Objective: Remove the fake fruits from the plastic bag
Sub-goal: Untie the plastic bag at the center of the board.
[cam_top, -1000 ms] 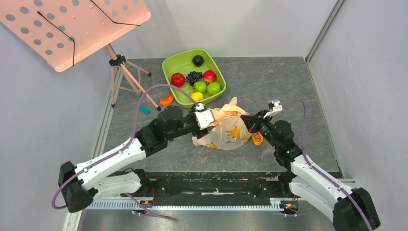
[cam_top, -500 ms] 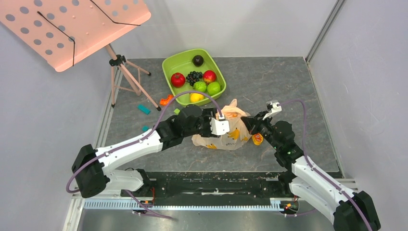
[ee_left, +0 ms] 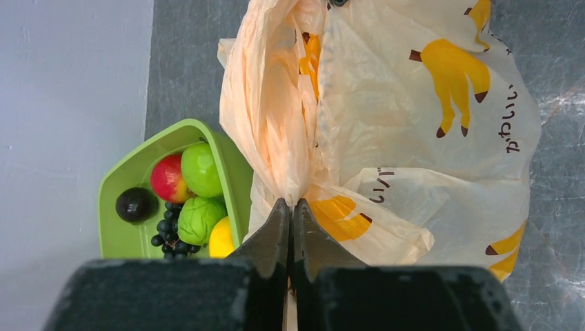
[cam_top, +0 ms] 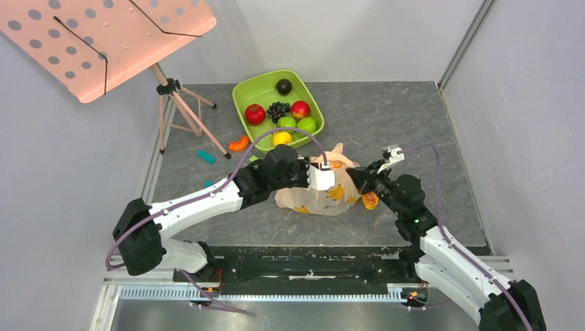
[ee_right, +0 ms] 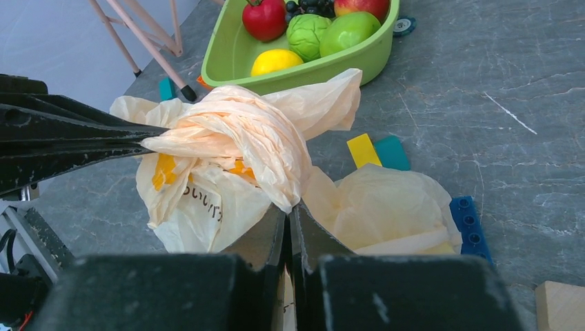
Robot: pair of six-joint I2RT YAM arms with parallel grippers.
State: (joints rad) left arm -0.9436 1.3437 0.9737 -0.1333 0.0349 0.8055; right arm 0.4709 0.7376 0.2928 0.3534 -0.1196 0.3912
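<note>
The plastic bag [cam_top: 319,195] lies crumpled on the grey table in front of both arms, peach-beige with yellow banana prints. In the left wrist view my left gripper [ee_left: 291,204] is shut on a bunched fold of the plastic bag [ee_left: 421,103]. My right gripper [ee_right: 290,208] is shut on another fold of the bag [ee_right: 234,134] from the opposite side, and the left gripper's dark fingers [ee_right: 76,138] reach in from the left. From above, the left gripper [cam_top: 333,176] and right gripper [cam_top: 353,178] meet over the bag. The fake fruits are in the green tub behind it.
A green tub [cam_top: 243,93] of fruits stands just behind the bag. Small toy blocks lie around: yellow [ee_right: 362,149], teal [ee_right: 394,152], blue [ee_right: 469,219], orange [cam_top: 239,143]. A pink music stand [cam_top: 103,38] on a tripod [cam_top: 185,110] is at the back left.
My left arm moved down to the bag and its gripper closed on a fold. The right arm has hardly moved and kept its hold on the bag.
</note>
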